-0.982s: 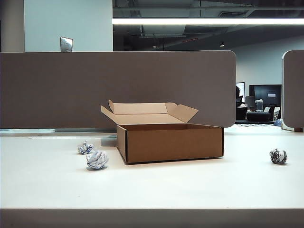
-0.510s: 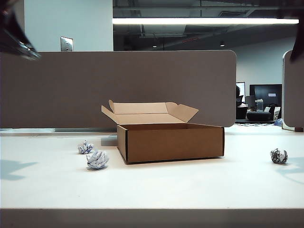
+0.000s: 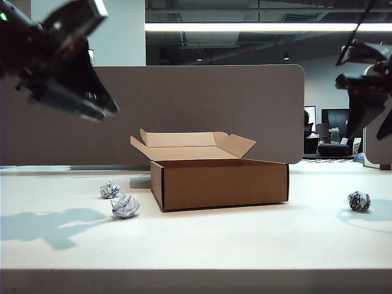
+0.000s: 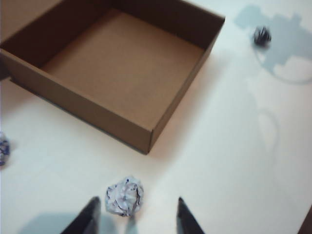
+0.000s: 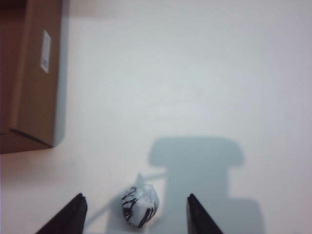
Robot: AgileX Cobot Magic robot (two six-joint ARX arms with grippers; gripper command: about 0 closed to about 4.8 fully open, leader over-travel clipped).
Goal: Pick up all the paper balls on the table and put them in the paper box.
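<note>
Where shadows fall, white table (image 3: 245, 245) below left pincer (image 4: 134, 214), right pincer (image 5: 134, 214).

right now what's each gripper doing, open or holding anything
Left gripper: open, empty, up in the air over a whitish paper ball beside the paper box.
Right gripper: open, empty, above the darker paper ball.
</note>
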